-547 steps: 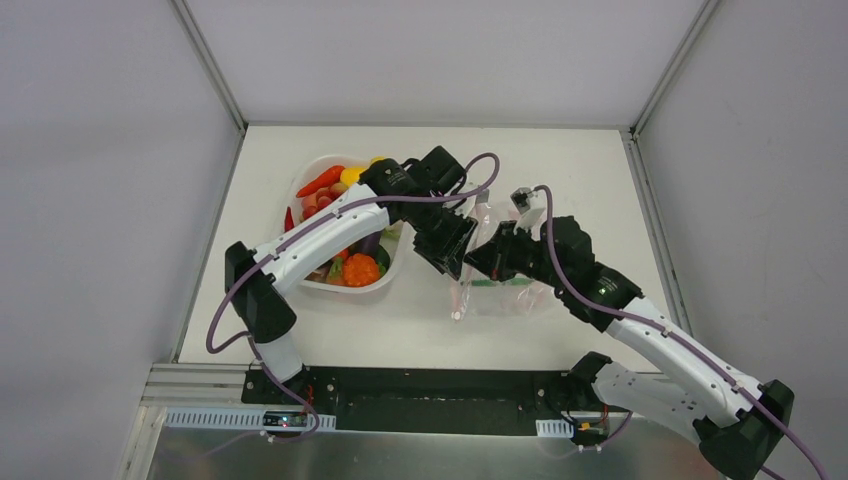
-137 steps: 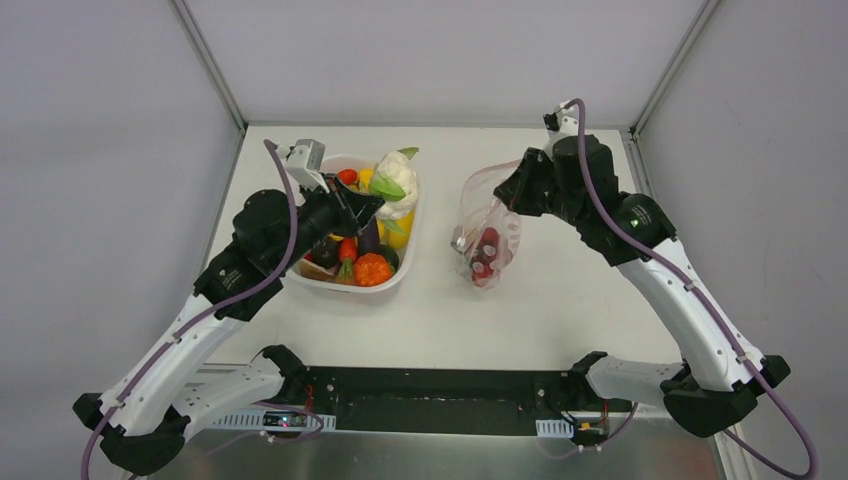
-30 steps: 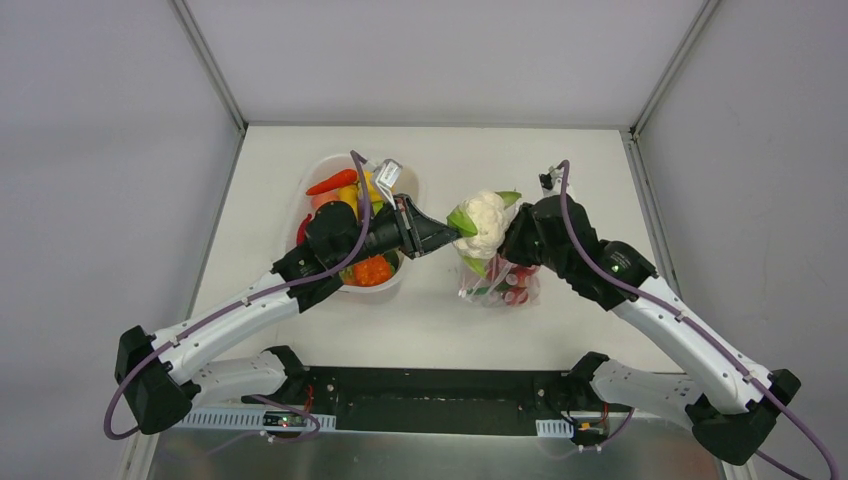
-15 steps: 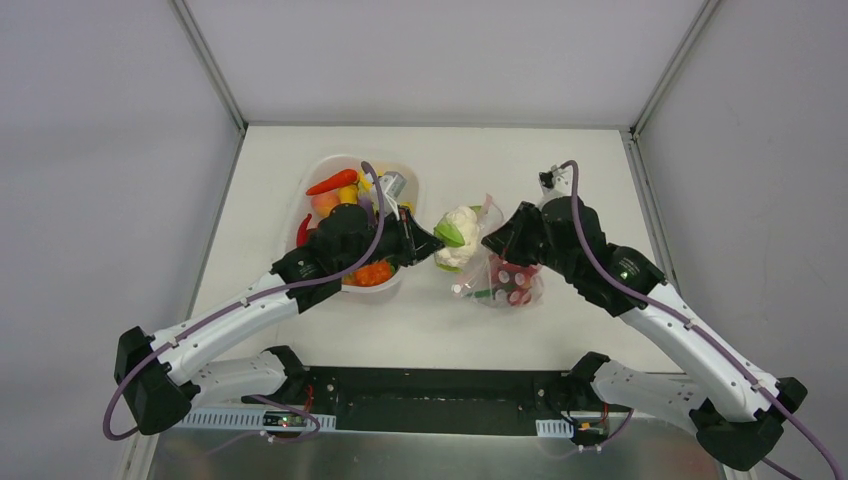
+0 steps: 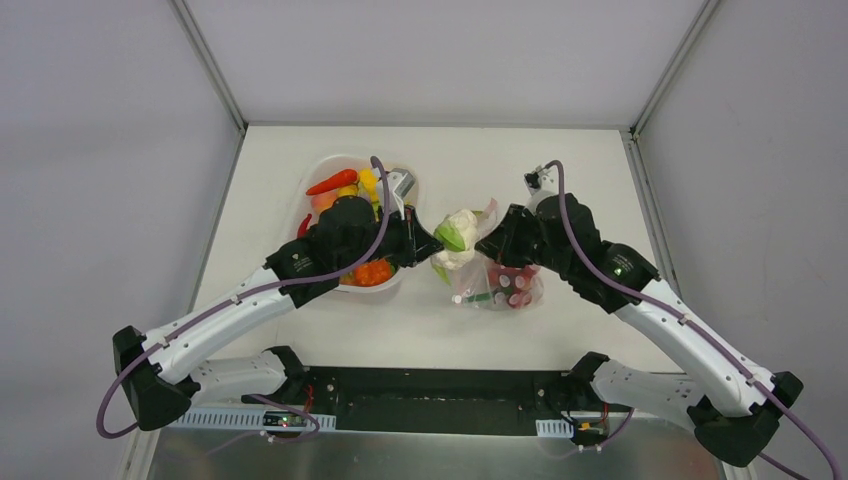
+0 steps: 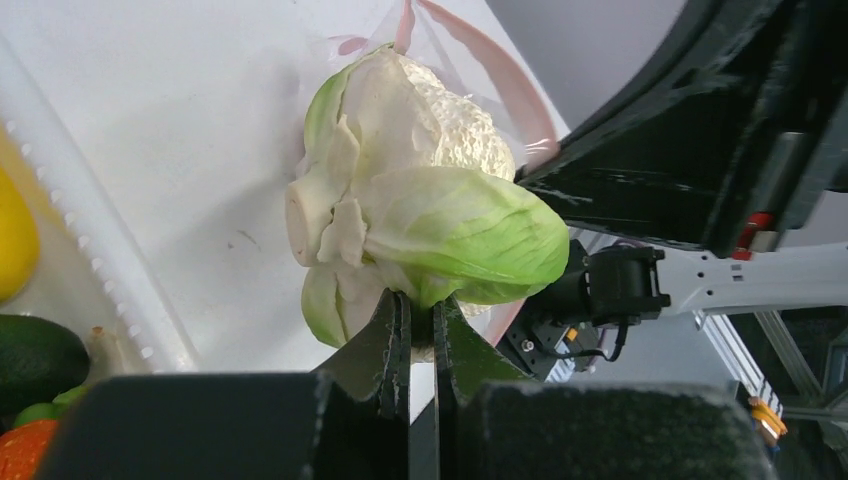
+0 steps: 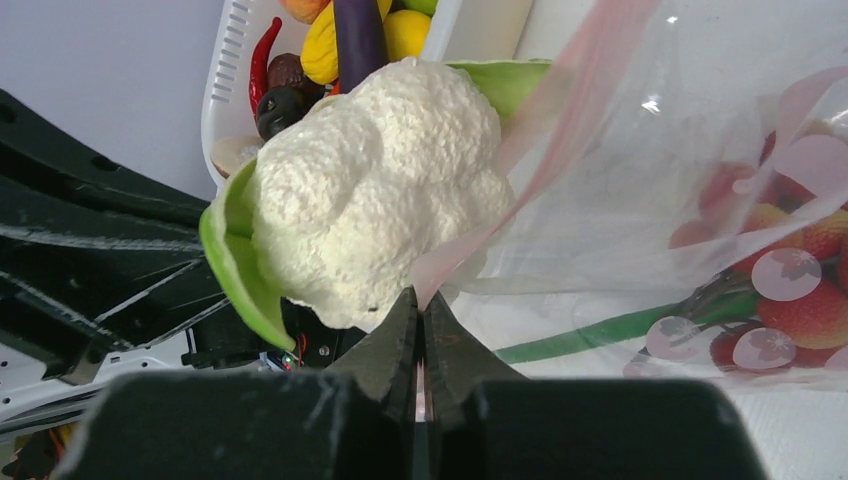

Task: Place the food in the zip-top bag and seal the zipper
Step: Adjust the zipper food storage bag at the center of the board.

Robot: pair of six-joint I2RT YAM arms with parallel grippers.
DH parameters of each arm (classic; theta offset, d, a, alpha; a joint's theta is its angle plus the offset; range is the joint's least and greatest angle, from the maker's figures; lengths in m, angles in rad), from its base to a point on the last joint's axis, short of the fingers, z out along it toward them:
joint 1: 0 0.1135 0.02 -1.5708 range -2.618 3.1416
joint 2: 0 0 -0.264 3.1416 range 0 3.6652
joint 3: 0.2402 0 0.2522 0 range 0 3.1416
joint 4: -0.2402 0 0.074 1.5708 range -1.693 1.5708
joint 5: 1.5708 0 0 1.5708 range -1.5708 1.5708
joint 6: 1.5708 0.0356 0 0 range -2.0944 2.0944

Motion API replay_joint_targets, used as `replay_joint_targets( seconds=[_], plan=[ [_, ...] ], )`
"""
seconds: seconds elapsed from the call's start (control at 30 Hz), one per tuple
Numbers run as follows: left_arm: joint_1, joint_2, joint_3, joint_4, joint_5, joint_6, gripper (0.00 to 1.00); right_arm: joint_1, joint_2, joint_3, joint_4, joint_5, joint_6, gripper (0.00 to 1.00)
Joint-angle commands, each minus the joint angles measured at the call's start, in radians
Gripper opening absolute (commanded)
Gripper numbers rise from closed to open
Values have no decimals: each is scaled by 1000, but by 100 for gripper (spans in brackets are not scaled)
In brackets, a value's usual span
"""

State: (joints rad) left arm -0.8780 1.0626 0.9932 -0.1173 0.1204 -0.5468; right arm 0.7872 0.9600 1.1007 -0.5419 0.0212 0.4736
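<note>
The left gripper [image 6: 420,312] is nearly closed, its 2 fingers pinching a green leaf at the base of a toy cauliflower [image 6: 410,190], which juts straight ahead of the fingertips with its cut stem turned to the left in the wrist view. Just beyond the cauliflower lies the pink zipper [image 6: 505,80] of the zip-top bag, curving round its far side. Behind and to the left of this gripper sits the white tub [image 6: 85,275], with a yellow piece [image 6: 12,240], a dark avocado [image 6: 35,360] and something orange [image 6: 20,450] in it. The right gripper [image 7: 420,305] is likewise closed down narrow, clamped on the zipper [image 7: 560,130] at the mouth of the zip-top bag [image 7: 690,180], holding that edge up. The cauliflower [image 7: 375,205] hangs directly ahead of its fingertips, touching the strip; it seems to be at the mouth, though whether it is partly inside cannot be told. To the right of these fingers the bag holds red toy fruits [image 7: 800,300] and a green stem [image 7: 590,337]. From above, the 2 grippers [image 5: 428,240] [image 5: 487,240] face each other with the cauliflower [image 5: 458,232] between them, the bag [image 5: 500,290] hanging above the table [image 5: 600,180].
</note>
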Motion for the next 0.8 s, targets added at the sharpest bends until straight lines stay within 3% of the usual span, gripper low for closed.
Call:
replay_joint_targets(
  seconds=[0.0, 0.27, 0.57, 0.77],
  plan=[
    [-11, -26, 51, 80, 61, -5, 0, 3, 4, 9, 81, -29, -2, 3],
    [-11, -62, -45, 228, 6, -86, 0, 4, -30, -13, 119, -29, 13, 3],
    [-33, 9, 55, -70, -126, 54, 0, 4, -90, -41, 190, -54, 22, 3],
    [-69, 41, 117, -165, -216, 114, 0, 4, -68, -42, 205, -87, 21, 4]
  ],
)
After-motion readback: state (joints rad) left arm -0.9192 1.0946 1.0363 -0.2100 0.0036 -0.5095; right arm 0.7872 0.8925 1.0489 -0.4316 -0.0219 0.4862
